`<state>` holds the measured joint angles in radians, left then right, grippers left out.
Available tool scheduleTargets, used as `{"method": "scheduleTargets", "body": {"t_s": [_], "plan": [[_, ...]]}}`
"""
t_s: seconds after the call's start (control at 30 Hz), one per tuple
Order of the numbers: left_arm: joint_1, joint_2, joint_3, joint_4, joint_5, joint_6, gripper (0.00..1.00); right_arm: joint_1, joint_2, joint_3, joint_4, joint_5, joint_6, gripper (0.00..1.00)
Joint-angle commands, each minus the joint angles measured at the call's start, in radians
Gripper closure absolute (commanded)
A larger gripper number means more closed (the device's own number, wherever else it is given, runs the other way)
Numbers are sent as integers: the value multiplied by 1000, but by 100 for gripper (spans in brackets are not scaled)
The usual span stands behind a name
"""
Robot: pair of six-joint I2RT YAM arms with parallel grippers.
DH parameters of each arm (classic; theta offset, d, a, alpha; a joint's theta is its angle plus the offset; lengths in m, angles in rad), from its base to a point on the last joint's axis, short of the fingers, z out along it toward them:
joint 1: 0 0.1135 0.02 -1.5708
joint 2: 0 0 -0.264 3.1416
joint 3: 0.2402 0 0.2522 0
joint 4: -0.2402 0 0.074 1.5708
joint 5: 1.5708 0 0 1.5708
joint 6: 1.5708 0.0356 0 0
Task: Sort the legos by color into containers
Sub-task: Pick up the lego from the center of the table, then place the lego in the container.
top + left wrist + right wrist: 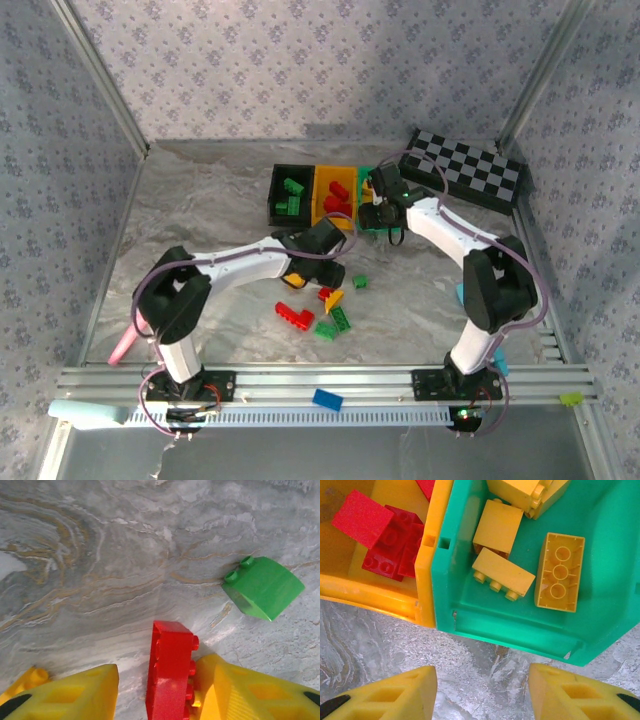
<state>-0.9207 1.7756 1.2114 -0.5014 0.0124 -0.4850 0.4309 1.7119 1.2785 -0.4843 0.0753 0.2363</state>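
straddling a glossy red studded brick (pixel 170 670), left tool (pixel 159 687) spread, right tool (pixel 482 690) spread too

White-black arms (pixel 250 262), yellow fingers (pixel 75 695)

Red lego (pixel 170 675) between the left hand's (pixel 156 682) yellow fingers (pixel 75 695); green sloped lego (pixel 262 587) apart on the marbled table (pixel 100 570).

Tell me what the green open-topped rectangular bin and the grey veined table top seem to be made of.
The green open-topped rectangular bin: moulded plastic, smooth and slightly glossy; soft highlights and a rounded rim suggest this. The grey veined table top: looks like marble, with brown swirls, but possibly only a printed sheet.
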Motion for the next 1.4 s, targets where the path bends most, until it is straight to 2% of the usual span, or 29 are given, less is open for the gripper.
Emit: {"method": "scheduleTargets", "body": {"t_s": [0.0,0.13,0.2,0.23,0.47,0.7,0.87,1.17,1.37], "plan": [[-17,51,53,-77,22,35,49,-1,-41,-14,21,20,-2,47],[-24,100,87,-105,24,40,61,-1,-48,-26,32,17,-3,47],[-23,110,95,-116,6,39,62,-1,-49,-28,33,20,-5,47],[-23,114,100,-119,0,39,66,-3,-48,-29,33,21,-5,48],[-23,117,119,-126,-21,43,78,-12,-83,-53,46,24,-10,48],[-9,80,163,-138,-52,63,80,-25,-119,-77,54,19,-10,48],[48,43,228,-133,-51,86,80,-29,-143,-115,57,14,-6,48],[199,133,520,-120,-16,130,80,-44,-218,-167,45,15,0,48],[267,336,833,-116,26,157,80,-47,-280,-203,31,12,9,47]]}}
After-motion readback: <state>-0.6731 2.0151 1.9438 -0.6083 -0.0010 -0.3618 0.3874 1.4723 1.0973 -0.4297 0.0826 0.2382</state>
